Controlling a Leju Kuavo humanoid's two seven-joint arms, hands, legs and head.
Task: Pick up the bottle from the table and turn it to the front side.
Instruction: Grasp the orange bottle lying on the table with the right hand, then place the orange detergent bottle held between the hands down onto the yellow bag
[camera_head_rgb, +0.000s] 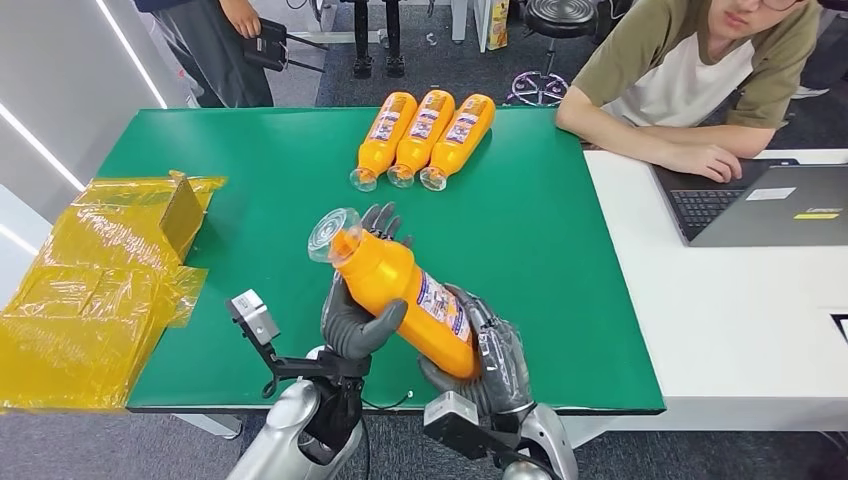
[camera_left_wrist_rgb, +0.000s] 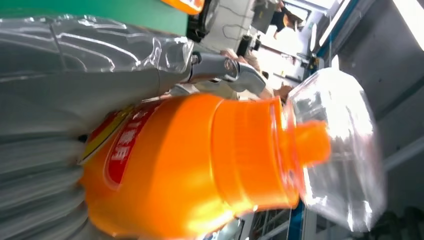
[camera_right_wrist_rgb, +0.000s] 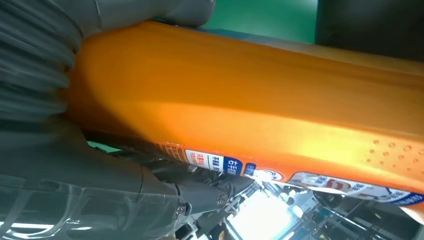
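An orange bottle (camera_head_rgb: 405, 295) with a clear cap (camera_head_rgb: 332, 232) is lifted off the green table (camera_head_rgb: 540, 250), tilted with its cap up and to the left. My left hand (camera_head_rgb: 358, 315) grips its upper body, thumb across the front. My right hand (camera_head_rgb: 490, 355) holds its lower end from underneath. A blue and white label (camera_head_rgb: 443, 305) faces up and to the right. The left wrist view shows the bottle's neck (camera_left_wrist_rgb: 240, 150) and clear cap (camera_left_wrist_rgb: 340, 150) up close. The right wrist view shows the orange bottle body (camera_right_wrist_rgb: 250, 110) and its label strip (camera_right_wrist_rgb: 225, 165).
Three more orange bottles (camera_head_rgb: 420, 135) lie side by side at the table's far middle. Yellow plastic wrapping with a box (camera_head_rgb: 110, 270) lies at the left edge. A person (camera_head_rgb: 690, 70) leans on the white desk (camera_head_rgb: 720, 300) by a laptop (camera_head_rgb: 770, 205). Another person (camera_head_rgb: 215, 40) stands far left.
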